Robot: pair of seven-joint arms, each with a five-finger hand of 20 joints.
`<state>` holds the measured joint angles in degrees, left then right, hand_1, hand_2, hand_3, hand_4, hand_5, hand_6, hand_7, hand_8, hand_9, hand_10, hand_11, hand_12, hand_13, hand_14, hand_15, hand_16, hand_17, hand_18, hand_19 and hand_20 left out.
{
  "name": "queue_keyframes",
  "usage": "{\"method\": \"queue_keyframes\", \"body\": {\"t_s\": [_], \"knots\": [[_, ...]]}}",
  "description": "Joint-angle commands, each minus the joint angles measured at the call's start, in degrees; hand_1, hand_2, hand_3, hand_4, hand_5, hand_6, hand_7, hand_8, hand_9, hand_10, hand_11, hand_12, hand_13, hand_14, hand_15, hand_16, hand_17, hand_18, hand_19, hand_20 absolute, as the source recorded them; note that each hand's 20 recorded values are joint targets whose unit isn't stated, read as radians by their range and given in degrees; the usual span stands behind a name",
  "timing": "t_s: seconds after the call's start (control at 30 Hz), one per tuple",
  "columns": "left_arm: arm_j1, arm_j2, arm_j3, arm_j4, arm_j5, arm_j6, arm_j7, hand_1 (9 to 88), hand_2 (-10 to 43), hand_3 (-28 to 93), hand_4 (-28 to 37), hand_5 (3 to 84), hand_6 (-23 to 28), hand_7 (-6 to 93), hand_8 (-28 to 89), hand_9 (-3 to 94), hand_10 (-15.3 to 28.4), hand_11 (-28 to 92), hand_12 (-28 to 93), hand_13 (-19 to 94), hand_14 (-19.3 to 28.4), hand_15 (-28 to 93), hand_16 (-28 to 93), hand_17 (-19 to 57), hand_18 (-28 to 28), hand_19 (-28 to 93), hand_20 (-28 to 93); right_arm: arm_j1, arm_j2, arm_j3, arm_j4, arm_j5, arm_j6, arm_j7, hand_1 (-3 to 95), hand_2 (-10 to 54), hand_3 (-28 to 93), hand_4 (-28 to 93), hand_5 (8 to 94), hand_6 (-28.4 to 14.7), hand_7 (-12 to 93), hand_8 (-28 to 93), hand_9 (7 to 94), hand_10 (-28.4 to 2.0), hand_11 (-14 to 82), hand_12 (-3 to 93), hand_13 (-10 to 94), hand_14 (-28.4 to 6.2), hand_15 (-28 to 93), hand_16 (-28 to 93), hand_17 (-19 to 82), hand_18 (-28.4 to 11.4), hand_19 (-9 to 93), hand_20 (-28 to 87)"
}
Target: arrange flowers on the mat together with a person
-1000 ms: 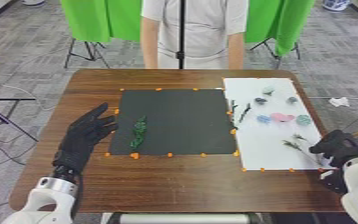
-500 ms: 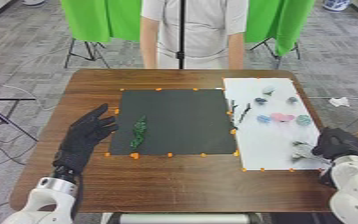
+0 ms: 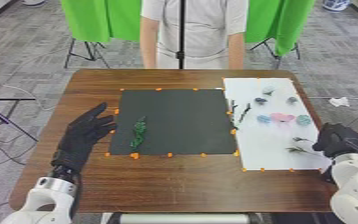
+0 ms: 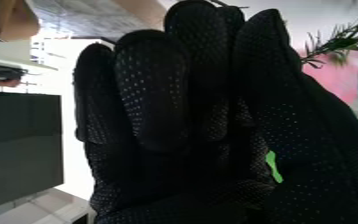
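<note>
Head view: right hand [image 3: 344, 141] beside the green sprigs [image 3: 297, 149], its grip impossible to tell; a loose hold on their thin stems could drop them.

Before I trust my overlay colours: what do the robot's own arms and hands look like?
Both arms are white, rounded segments. The left hand and right hand wear black fabric gloves; the right wrist view shows a dotted texture. A silvery cuff joins the left glove and arm.
</note>
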<state>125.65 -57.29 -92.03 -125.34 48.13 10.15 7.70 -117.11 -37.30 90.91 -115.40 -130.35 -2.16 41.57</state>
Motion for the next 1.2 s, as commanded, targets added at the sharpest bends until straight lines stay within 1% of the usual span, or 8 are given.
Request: {"method": "queue_keyframes", "body": {"t_s": [0.03, 0.1, 0.23, 0.5, 0.6, 0.8, 0.97, 1.2], "knots": [[2.5, 0.46, -1.18, -0.88, -0.77, 1.83, 0.97, 24.5, 5.1, 78, -25.9, 36.0, 6.7, 10.9, -8, 36.0, 18.9, 24, 10, 26, 26.4, 46, -7, -9.3, 26.1, 49, 14, 11.4, -0.5, -5.7, -8.6, 1.6, 1.3, -2.0, 57.0, -9.5, 62, -28, 88.5, 3.0, 16, 4, 91.9, -9.3, 30.6, 24.5, 84, -6.4, 59, 22, 55, -15.3, 93, 4], [3.2, 0.64, -1.41, -1.3, -0.92, 2.55, 1.56, 24.5, 5.2, 78, -25.8, 36.0, 6.6, 11.0, -8, 36.0, 18.9, 24, 10, 26, 26.4, 46, -7, -9.3, 26.1, 49, 14, 17.3, -2.7, -10.6, -9.3, 2.0, 1.0, -2.4, 56.9, -9.5, 62, -28, 88.8, 2.8, 16, 4, 91.9, -9.3, 31.5, 24.0, 84, -6.4, 60, 22, 55, -15.5, 93, 6], [3.4, 0.76, -1.74, -1.45, -1.02, 2.88, 1.82, 24.5, 5.2, 78, -25.7, 35.9, 6.6, 11.0, -8, 35.9, 18.9, 24, 10, 26, 26.5, 46, -7, -9.3, 26.1, 49, 14, 28.0, -9.4, -20.9, -9.1, 2.6, 0.6, -3.3, 56.9, -9.5, 62, -28, 88.9, 2.3, 16, 5, 92.2, -9.3, 32.2, 23.6, 85, -6.3, 60, 22, 55, -15.7, 93, 6], [2.8, 0.68, -1.77, -1.46, -1.01, 3.02, 1.85, 24.7, 5.1, 78, -25.8, 36.0, 6.6, 11.0, -8, 36.0, 18.9, 24, 10, 26, 26.4, 46, -7, -9.3, 26.1, 49, 14, 43.4, -21.6, -40.2, -1.4, 0.1, -1.5, -2.3, 56.8, -9.5, 62, -28, 89.0, 1.5, 15, 6, 92.0, -9.4, 32.7, 23.4, 85, -6.3, 60, 22, 56, -15.9, 93, 7], [2.2, 0.69, -1.65, -1.26, -0.89, 2.59, 1.31, 24.7, 5.1, 78, -25.9, 35.9, 6.7, 10.9, -8, 36.0, 18.9, 24, 10, 26, 26.4, 46, -7, -9.3, 26.1, 49, 14, 45.2, -25.1, -43.2, 2.2, 0.0, -2.9, -1.5, 56.7, -9.5, 62, -27, 88.8, 1.2, 15, 6, 91.9, -9.5, 33.1, 23.2, 85, -6.4, 60, 23, 56, -15.9, 93, 8], [1.5, 0.67, -1.37, -1.03, -0.84, 2.51, 1.34, 24.6, 5.2, 78, -25.7, 36.0, 6.7, 10.9, -8, 36.0, 18.8, 24, 10, 26, 26.5, 46, -7, -9.3, 26.2, 49, 14, 47.1, -30.8, -47.1, 8.6, -1.9, -5.4, 0.1, 56.4, -9.5, 62, -27, 88.6, 0.9, 16, 7, 91.4, -9.7, 34.4, 22.6, 85, -6.5, 61, 23, 55, -16.2, 93, 9], [0.3, 0.76, -0.81, -0.66, -0.72, 2.04, 0.96, 24.6, 5.1, 78, -25.7, 36.0, 6.7, 10.9, -8, 36.0, 18.8, 24, 10, 26, 26.4, 46, -7, -9.3, 26.1, 49, 14, 47.6, -34.2, -49.7, 13.8, -5.5, -4.4, 3.1, 55.5, -9.5, 62, -26, 88.7, 0.8, 16, 7, 91.1, -9.9, 35.9, 22.6, 85, -6.7, 61, 23, 55, -16.6, 93, 10], [-1.5, 0.34, 0.03, -0.02, -0.03, 0.6, -0.31, 24.6, 5.1, 78, -25.6, 36.1, 6.7, 10.9, -8, 36.0, 18.9, 24, 10, 26, 26.4, 46, -7, -9.3, 26.2, 49, 14, 46.7, -37.6, -51.1, 18.3, -8.7, -5.7, 7.5, 54.5, -9.5, 62, -25, 88.6, 0.4, 17, 7, 91.9, -10.1, 37.4, 21.9, 86, -6.8, 62, 22, 57, -17.5, 93, 13]]}}
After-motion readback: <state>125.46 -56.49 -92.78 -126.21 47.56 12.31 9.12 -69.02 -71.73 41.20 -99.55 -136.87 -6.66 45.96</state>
